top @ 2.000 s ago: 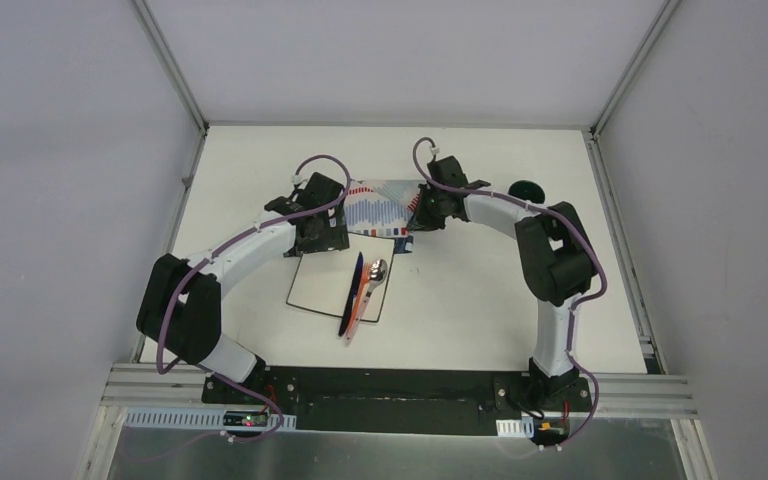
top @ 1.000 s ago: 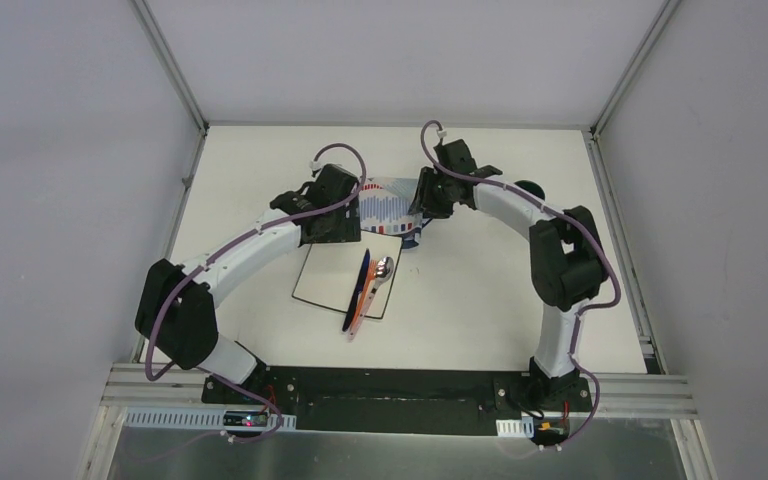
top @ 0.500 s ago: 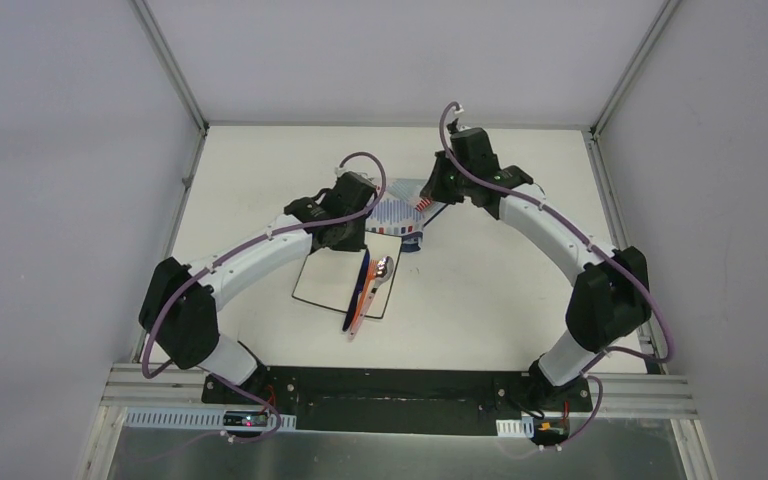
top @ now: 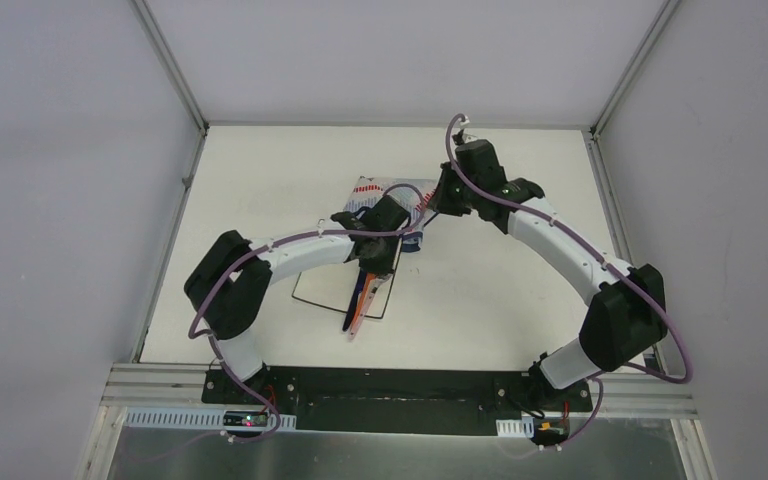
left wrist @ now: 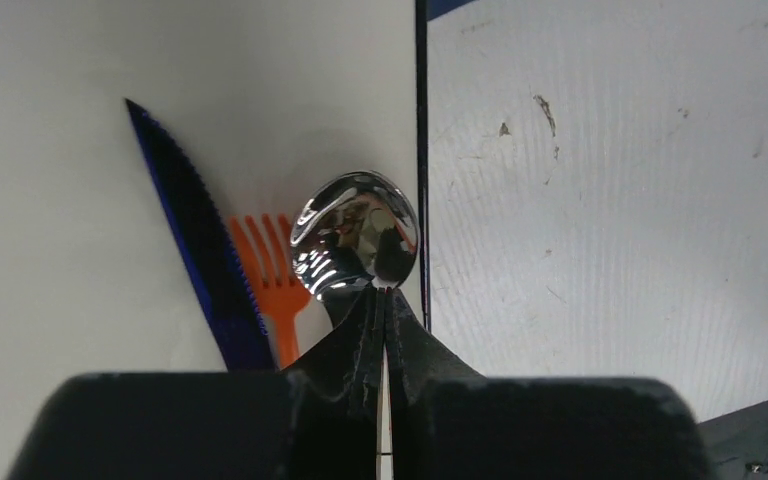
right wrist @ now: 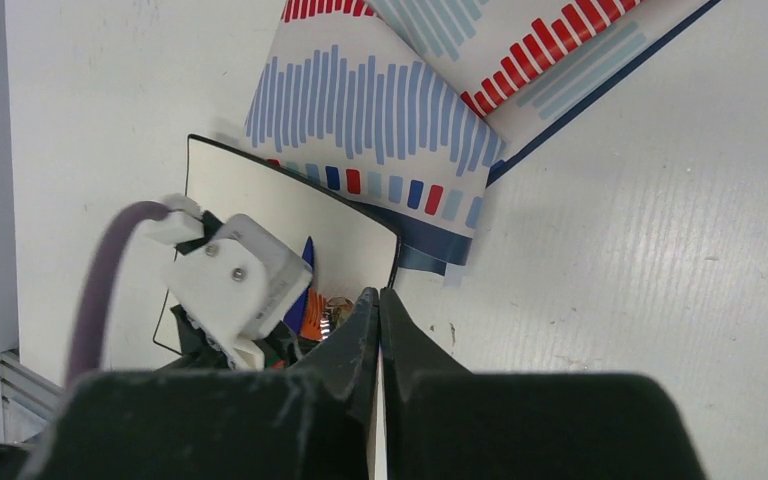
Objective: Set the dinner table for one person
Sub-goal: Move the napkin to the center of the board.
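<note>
**Top external view: both claws clenched by the white square plate (top: pixel 325 288)**

Under the plate lies the large matte-white dinner table (top: pixel 500 290) with grey aluminium rails. It spreads out well past the plate on every side.

On the plate, near its right edge, three pieces of cutlery lie side by side: a dark blue serrated plastic knife (left wrist: pixel 198 240), an orange plastic fork (left wrist: pixel 272 262) and a shiny metal spoon (left wrist: pixel 356 232). The spoon lies closest to the plate's thin black rim.

The left gripper (left wrist: pixel 381 292) hangs over that edge of the plate with its fingers pressed together. Their tips sit right at the neck of the spoon. They do not pinch the spoon; whether they even touch it cannot be told.

A folded cloth striped in red, blue and white (right wrist: pixel 380 100) lies at the plate's far edge and lies under its far right corner.

The right gripper (right wrist: pixel 379 293) is also clenched and holds nothing. It hovers above the right part of the cloth.
</note>
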You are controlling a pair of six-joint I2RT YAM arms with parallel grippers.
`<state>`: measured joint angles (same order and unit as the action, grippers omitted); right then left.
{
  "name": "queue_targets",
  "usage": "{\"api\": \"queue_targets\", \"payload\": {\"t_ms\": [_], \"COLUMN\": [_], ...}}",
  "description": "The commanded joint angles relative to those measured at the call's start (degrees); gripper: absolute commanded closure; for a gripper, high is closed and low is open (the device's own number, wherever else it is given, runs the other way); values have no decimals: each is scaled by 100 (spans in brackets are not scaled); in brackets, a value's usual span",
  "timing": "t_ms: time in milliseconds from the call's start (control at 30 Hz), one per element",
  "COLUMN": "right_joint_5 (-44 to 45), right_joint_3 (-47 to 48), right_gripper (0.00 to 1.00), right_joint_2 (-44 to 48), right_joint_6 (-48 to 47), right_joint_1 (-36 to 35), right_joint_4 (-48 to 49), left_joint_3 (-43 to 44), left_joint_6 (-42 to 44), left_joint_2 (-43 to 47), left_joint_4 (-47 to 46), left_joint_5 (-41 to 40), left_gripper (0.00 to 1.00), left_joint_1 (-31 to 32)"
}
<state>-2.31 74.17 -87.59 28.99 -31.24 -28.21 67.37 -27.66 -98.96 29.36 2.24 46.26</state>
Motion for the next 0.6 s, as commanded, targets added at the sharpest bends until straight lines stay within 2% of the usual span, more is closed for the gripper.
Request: {"api": "queue_targets", "payload": {"t_ms": [0,567], "right_joint_5": [86,16], "right_joint_3": [-106,-229], "right_gripper": [100,100], "right_joint_2": [226,191], "right_joint_6": [-9,42], "right_joint_1": [-44,-259], "right_joint_4": [89,175], "left_joint_3": [345,801], "left_joint_6": [31,34], "left_joint_2": [-108,-584], "left_joint_4": [-238,-234], "left_joint_5": [180,168], "left_gripper": [100,100], "left_joint_1": [155,439]}}
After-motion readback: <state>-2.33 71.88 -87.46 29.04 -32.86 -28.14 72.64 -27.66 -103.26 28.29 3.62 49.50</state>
